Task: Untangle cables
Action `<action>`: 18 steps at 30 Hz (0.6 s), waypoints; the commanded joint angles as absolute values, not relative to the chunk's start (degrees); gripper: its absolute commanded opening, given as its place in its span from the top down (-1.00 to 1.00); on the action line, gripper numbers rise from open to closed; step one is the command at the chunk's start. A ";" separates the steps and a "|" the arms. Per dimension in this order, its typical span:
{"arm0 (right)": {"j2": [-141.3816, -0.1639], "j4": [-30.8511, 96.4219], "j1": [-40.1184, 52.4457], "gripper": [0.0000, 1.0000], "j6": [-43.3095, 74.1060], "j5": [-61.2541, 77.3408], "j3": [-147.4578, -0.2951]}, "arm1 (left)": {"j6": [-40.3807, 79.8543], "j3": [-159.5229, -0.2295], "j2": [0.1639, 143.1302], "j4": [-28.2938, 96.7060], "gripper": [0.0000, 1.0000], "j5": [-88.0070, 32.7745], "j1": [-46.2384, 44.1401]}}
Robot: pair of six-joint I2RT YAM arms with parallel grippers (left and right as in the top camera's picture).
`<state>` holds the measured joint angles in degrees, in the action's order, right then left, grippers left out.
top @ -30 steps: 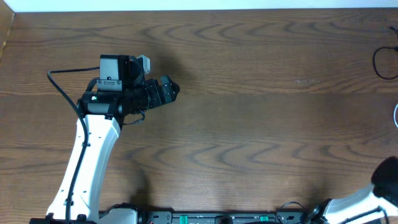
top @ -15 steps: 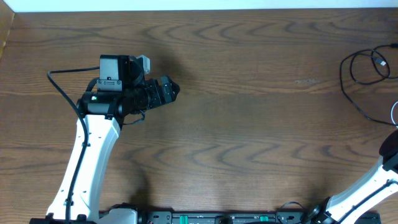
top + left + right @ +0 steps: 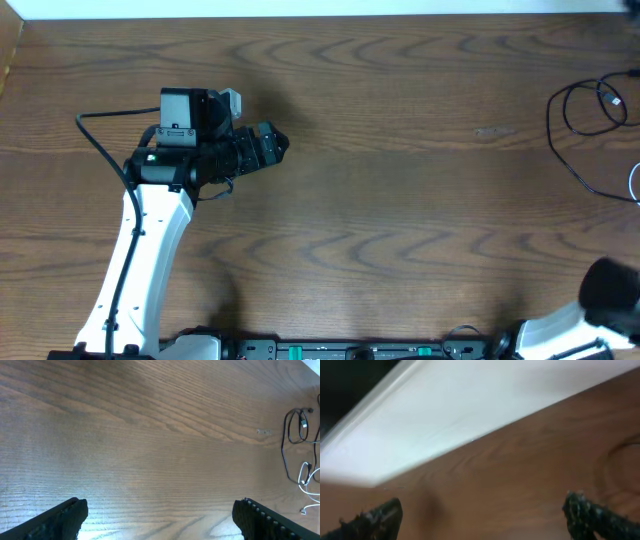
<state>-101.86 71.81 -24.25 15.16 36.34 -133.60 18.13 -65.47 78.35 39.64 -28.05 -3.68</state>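
Lying at the worktop's right edge, the black cable loops beside the white cable. The left hand hovers well apart from them, fingers spread; the right hand is spread too, empty.

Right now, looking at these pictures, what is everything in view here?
table: one, brown wood grain, fills most of the overhead view
white strip: one, white, along the table's far edge
black cable: one, thin, looped, lying at the table's right edge
white cable: one, thin, at the right edge just nearer than the black loop, partly cut off by the frame
left arm: one, white with black joints, over the table's left part
right arm: one, near right corner, mostly out of frame
left pincer: one, black, open, empty
right pincer: one, black, blurred, open, empty
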 commanded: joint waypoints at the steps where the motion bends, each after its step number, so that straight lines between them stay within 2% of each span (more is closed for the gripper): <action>1: -98.00 77.93 -15.33 -0.99 7.25 40.62 -134.19 | 17.61 -64.95 78.46 39.66 -0.96 -27.33 -3.49; 7: -96.20 93.38 0.30 -0.99 6.35 33.71 -134.19 | 17.61 -64.95 78.46 39.66 -0.96 -27.33 -3.49; 8: -96.44 97.30 5.23 -0.99 6.35 32.10 -134.15 | 17.61 -64.93 78.46 39.66 -0.96 -27.33 -3.49; 12: -96.44 96.66 11.57 -0.99 6.35 31.40 -134.04 | 17.61 -64.95 78.46 39.66 -0.96 -27.33 -3.49; 18: -96.44 96.79 16.01 -0.99 5.28 27.35 -134.04 | 17.61 -64.95 78.46 39.66 -0.96 -27.33 -3.49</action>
